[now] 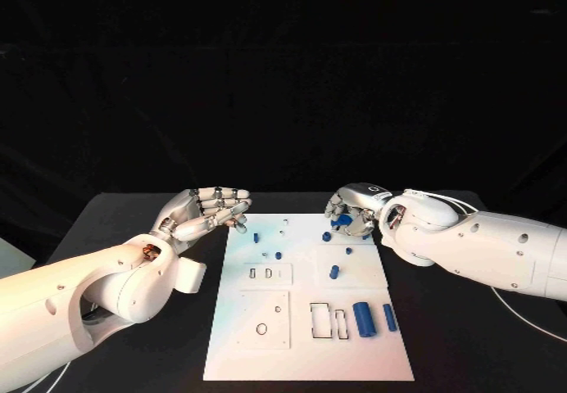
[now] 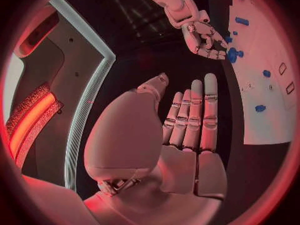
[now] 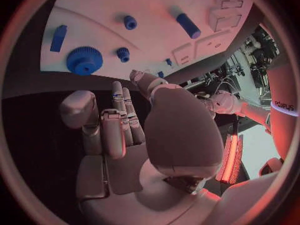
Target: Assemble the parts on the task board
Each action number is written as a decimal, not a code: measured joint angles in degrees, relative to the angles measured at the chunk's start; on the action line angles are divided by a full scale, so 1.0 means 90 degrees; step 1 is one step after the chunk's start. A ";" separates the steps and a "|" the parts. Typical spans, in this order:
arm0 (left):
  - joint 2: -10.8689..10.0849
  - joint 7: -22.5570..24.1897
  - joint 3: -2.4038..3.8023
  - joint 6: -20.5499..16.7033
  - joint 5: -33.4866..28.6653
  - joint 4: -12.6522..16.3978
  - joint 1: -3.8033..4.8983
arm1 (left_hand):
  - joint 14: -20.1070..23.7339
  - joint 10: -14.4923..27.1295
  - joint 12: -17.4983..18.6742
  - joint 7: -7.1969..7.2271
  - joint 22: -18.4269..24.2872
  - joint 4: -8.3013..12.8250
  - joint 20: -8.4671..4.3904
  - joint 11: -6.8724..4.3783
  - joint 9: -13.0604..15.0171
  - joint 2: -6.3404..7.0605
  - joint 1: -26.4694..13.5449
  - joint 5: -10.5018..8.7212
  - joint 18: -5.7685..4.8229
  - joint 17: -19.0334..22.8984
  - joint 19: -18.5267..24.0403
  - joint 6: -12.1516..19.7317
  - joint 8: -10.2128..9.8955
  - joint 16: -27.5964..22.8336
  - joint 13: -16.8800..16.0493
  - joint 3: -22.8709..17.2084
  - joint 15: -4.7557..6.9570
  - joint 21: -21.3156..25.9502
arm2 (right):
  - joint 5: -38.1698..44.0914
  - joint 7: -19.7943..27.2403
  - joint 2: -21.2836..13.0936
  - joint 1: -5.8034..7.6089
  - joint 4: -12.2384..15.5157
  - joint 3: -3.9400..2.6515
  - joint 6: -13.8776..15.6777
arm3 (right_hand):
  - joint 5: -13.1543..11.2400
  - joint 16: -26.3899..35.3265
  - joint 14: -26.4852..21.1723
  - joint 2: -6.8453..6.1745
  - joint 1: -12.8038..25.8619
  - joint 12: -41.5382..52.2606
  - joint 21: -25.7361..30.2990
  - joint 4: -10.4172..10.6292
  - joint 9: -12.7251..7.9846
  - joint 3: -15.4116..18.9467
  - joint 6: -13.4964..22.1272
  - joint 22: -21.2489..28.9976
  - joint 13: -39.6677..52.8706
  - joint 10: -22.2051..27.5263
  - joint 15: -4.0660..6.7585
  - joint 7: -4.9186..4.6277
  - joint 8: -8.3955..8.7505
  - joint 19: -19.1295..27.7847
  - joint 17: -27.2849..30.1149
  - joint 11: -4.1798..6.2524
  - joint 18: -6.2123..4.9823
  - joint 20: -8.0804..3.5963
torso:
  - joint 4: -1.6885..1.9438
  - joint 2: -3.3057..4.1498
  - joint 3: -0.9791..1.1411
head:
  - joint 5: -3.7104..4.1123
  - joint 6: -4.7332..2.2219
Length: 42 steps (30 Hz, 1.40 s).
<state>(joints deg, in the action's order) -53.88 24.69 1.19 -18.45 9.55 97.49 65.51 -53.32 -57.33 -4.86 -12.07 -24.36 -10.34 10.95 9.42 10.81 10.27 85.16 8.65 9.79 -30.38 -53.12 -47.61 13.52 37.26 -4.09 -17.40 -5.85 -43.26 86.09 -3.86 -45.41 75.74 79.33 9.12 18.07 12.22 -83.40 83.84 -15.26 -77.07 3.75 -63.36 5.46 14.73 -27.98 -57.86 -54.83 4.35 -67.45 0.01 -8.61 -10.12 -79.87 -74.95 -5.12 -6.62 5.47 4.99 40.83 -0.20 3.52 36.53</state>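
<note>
The white task board (image 1: 310,344) lies in the middle of the black table. Near its far right corner a large blue gear (image 1: 342,219) lies on it, just ahead of my right hand (image 1: 358,211). In the right wrist view that hand (image 3: 115,130) has two fingers bent and the others stretched out, and holds nothing, with the large gear (image 3: 84,60) and a small gear (image 3: 123,54) beyond the fingertips. My left hand (image 1: 216,208) hovers by the board's far left corner. Its fingers (image 2: 194,115) are straight and empty. Two blue cylinders (image 1: 364,317) lie at the board's near right.
Several small blue pegs (image 1: 328,237) stand or lie across the board's far half, one (image 1: 256,239) near the left edge. Rectangular slots (image 1: 319,321) and a round hole (image 1: 261,328) mark the near half. Black table borders the board on both sides.
</note>
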 measured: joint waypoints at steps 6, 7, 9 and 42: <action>-0.0030 -0.0016 0.0002 0.0064 0.0010 0.0045 0.0021 | 0.0000 0.0000 0.0000 0.0000 -0.0074 0.0000 0.0000 0.0000 0.0000 0.0000 0.0000 0.0000 -0.0001 -0.0021 -0.0001 0.0000 0.0000 0.0068 0.0000 0.0000 0.0000 -0.0101 | 0.0208 -0.0153 0.0055 -0.0019 -0.0039 0.0000 -0.0146 | 0.0000 -0.0022 0.0000 0.0000 0.0000 0.0000 -0.0080 0.0028 0.0020 0.0028 0.0000 -0.0119 0.0000 0.0025 0.0000 0.0000 0.0000 -0.0008 0.0000 -0.0003 0.0000 0.0008 | 0.0018 0.0054 -0.0007 | 0.0046 0.0001; -0.0031 -0.0018 0.0002 0.0071 0.0010 0.0048 0.0024 | 0.0000 0.0000 0.0000 0.0000 -0.0074 0.0000 0.0000 0.0000 0.0000 0.0000 0.0000 0.0000 -0.0001 -0.0021 -0.0001 0.0000 0.0000 0.0068 0.0000 0.0000 0.0000 -0.0113 | 0.0233 -0.0169 0.0063 -0.0022 -0.0042 0.0000 -0.0165 | 0.0000 -0.0029 0.0000 0.0000 0.0000 0.0000 -0.0095 0.0028 0.0022 0.0028 0.0000 -0.0131 0.0000 0.0035 0.0000 0.0000 0.0000 -0.0008 0.0001 -0.0012 0.0000 0.0008 | 0.0018 0.0060 -0.0007 | 0.0052 -0.0001; -0.0033 -0.0023 0.0003 0.0086 0.0011 0.0051 0.0028 | 0.0000 0.0000 0.0000 0.0000 -0.0084 0.0000 -0.0022 0.0000 0.0001 0.0000 0.0000 0.0000 -0.0002 -0.0021 0.0022 0.0000 0.0000 0.0068 0.0000 0.0000 0.0000 -0.0117 | 0.0285 -0.0204 0.0085 -0.0027 -0.0047 0.0000 -0.0204 | 0.0000 -0.0050 0.0000 0.0000 0.0000 0.0000 -0.0113 0.0028 0.0027 0.0028 0.0000 -0.0164 0.0000 0.0035 0.0000 0.0000 0.0000 -0.0008 0.0001 -0.0012 0.0000 0.0008 | 0.0018 0.0073 -0.0012 | 0.0060 -0.0004; -0.0089 -0.0074 0.0003 0.0171 -0.0010 0.0042 0.0054 | -0.0001 -0.0001 0.0000 0.0000 -0.0148 0.0017 -0.0001 0.0000 0.0010 -0.0025 -0.0024 0.0000 -0.0006 -0.0035 0.0044 0.0000 0.0031 0.0129 0.0001 -0.0018 0.0000 -0.0221 | 0.0657 -0.0398 0.0301 -0.0162 -0.0245 0.0002 -0.0520 | -0.0167 -0.0158 -0.0002 0.0194 -0.0194 0.0044 -0.0413 0.0049 0.0220 -0.0268 -0.0266 -0.0533 0.0076 -0.0157 0.0001 0.0078 -0.0185 -0.0007 0.0003 0.0063 -0.0001 0.0008 | 0.0099 0.0197 -0.0023 | 0.0117 -0.0035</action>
<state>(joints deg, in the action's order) -54.68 24.02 1.21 -16.91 9.46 97.87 65.99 -53.33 -57.33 -4.87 -12.06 -25.69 -10.19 10.95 9.43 10.89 10.04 84.95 8.65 9.74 -30.69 -52.73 -47.62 13.79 38.42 -4.08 -17.56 -5.85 -45.25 91.99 -7.44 -42.70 74.29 77.13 9.13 13.39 10.72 -84.82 83.83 -13.51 -78.82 4.14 -67.08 5.90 16.72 -30.40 -60.26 -59.63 5.03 -68.86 0.01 -7.92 -11.78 -79.93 -74.92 -4.55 -6.63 5.54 5.88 42.60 -0.41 4.57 36.21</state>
